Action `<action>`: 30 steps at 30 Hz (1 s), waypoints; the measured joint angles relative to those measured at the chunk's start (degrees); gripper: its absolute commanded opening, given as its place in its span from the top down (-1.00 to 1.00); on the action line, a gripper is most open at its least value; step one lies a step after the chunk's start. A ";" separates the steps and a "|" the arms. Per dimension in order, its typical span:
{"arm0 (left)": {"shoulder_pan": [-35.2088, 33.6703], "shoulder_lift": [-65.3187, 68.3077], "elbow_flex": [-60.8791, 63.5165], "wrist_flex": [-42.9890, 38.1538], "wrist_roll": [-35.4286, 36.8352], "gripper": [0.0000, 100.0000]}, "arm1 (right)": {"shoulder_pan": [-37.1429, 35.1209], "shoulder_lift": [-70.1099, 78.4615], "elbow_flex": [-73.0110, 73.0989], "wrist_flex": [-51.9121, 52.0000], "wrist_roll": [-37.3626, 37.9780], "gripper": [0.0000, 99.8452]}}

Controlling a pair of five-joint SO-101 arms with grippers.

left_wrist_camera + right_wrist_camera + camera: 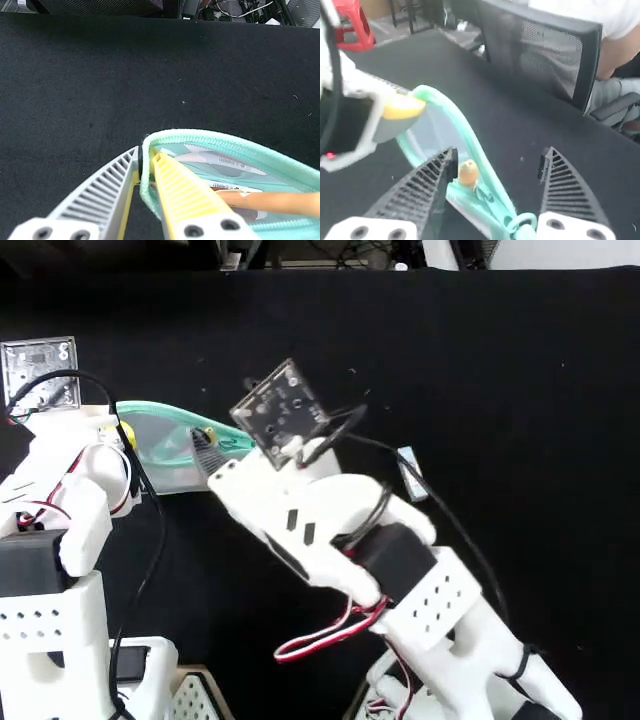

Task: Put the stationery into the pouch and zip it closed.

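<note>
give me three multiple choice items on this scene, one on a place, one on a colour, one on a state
1. Where is the left gripper? A. on the pouch rim B. on a chair C. on a cup
2. What colour is the pouch? A. red B. mint green C. black
3. How are the jaws of the right gripper? A. shut on a pen B. open C. shut on the pouch
Answers: 1 A, its jaws pinch the rim; 2 B, the zip band is mint green; 3 B, they stand wide apart astride the zip end.
</note>
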 measured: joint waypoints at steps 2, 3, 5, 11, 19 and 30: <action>0.00 0.00 0.00 0.00 0.00 0.94 | 0.00 0.00 0.00 0.26 0.00 0.46; 0.00 0.00 0.00 0.00 0.00 0.94 | -0.09 0.00 0.00 0.62 0.00 0.46; 0.00 0.00 0.00 0.00 0.00 0.94 | -0.18 0.00 0.00 0.97 0.00 0.46; 0.00 0.00 0.00 0.00 0.00 0.94 | 0.62 0.00 0.00 1.05 0.00 0.46; 0.00 0.00 0.00 0.00 0.00 0.94 | 4.40 0.00 0.00 -0.62 -0.09 0.46; 0.00 0.00 0.00 0.00 0.00 0.94 | 8.62 0.00 0.97 -3.08 -0.09 0.46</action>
